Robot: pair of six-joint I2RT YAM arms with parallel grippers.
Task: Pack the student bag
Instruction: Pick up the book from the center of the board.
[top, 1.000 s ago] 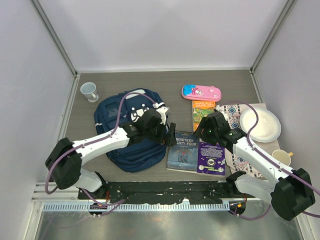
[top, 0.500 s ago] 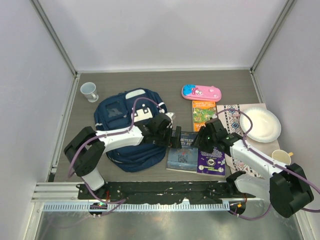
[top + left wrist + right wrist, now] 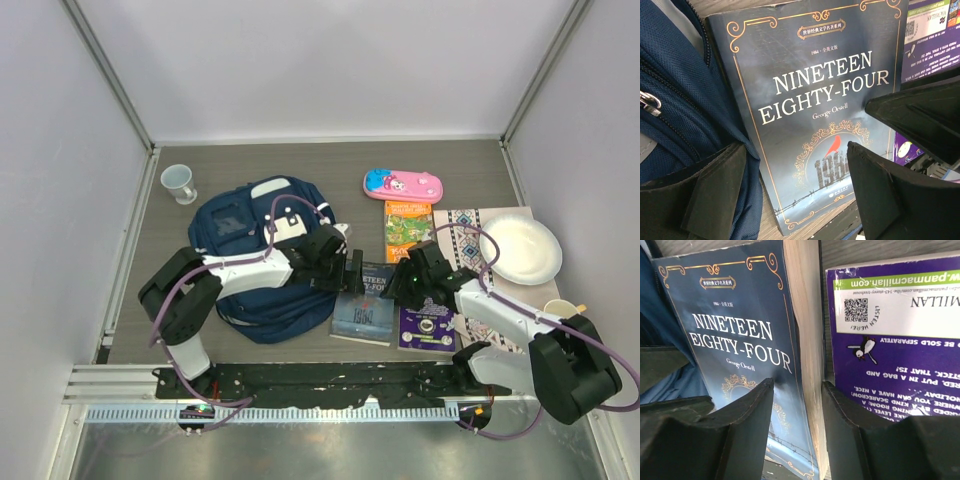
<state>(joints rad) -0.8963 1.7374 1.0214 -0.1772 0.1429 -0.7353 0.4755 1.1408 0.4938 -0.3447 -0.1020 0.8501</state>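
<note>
The navy student bag [image 3: 250, 262] lies left of centre, and its blue fabric and zip [image 3: 670, 115] show in the left wrist view. A blue "Nineteen Eighty-Four" book [image 3: 362, 308] lies just right of it. My left gripper [image 3: 350, 272] hovers open over this book [image 3: 805, 105], one finger [image 3: 715, 192] above the bag's edge and the other [image 3: 890, 195] above the book's right side. My right gripper [image 3: 405, 287] is open and straddles the book's page edge [image 3: 807, 355]. Its left finger [image 3: 740, 430] is over the cover, its right finger [image 3: 860, 427] between the two books.
A purple book [image 3: 425, 322] lies right of the blue one, also seen as a purple book [image 3: 895, 335] from the right wrist. Behind are an orange book [image 3: 408, 222] and a pink pencil case [image 3: 403, 185]. A cup [image 3: 178, 182], plate [image 3: 520, 250] and mug [image 3: 562, 315] stand around.
My left gripper moved down and slightly right over the bag's edge and the blue book. My right gripper moved down and left onto the book's right edge. The book turned slightly.
</note>
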